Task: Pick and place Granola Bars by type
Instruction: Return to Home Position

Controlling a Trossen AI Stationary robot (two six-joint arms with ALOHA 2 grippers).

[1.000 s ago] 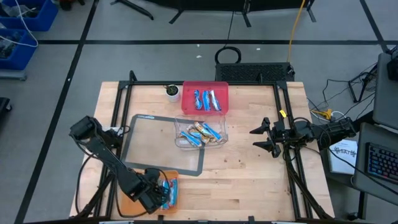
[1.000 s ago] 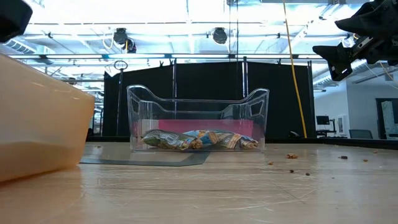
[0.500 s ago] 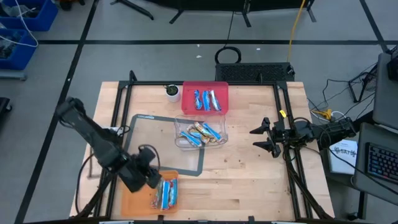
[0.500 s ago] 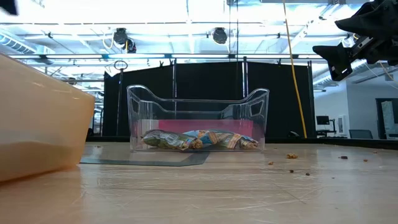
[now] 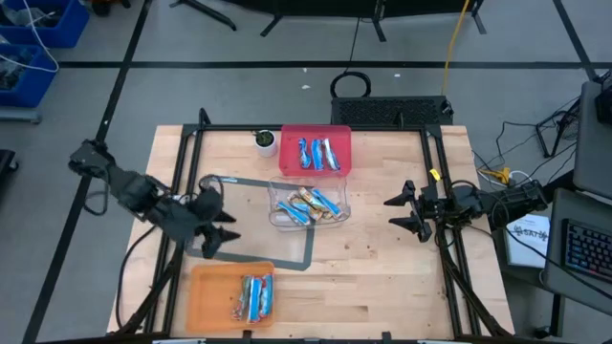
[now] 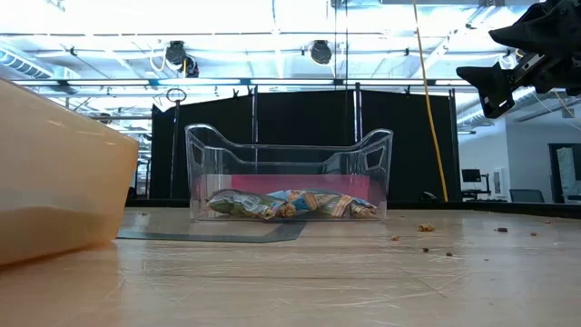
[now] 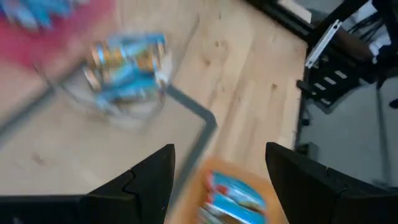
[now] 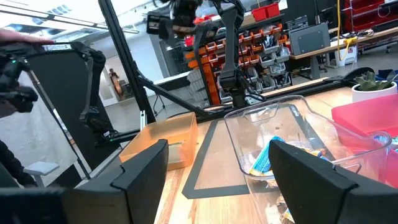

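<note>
Left pincer [image 5: 220, 218] and right pincer [image 5: 395, 212] wide, empty; only the right in low view.

The pale wooden worktop [image 5: 382, 277] is carrying three bins, a cup and a mat. A red bin [image 5: 287, 153] is sitting at the far edge near the middle, with a small white cup [image 5: 265, 142] standing just beside it on the left. A flat grey-bordered mat [image 5: 308, 250] is lying left of centre. A transparent bin [image 5: 341, 196] is resting in the middle, partly on the mat's far right corner. An orange bin [image 5: 206, 296] is sitting at the near left, seemingly touching the mat's near edge. Small crumbs [image 6: 425, 228] are lying scattered on the bare wood to the right.
</note>
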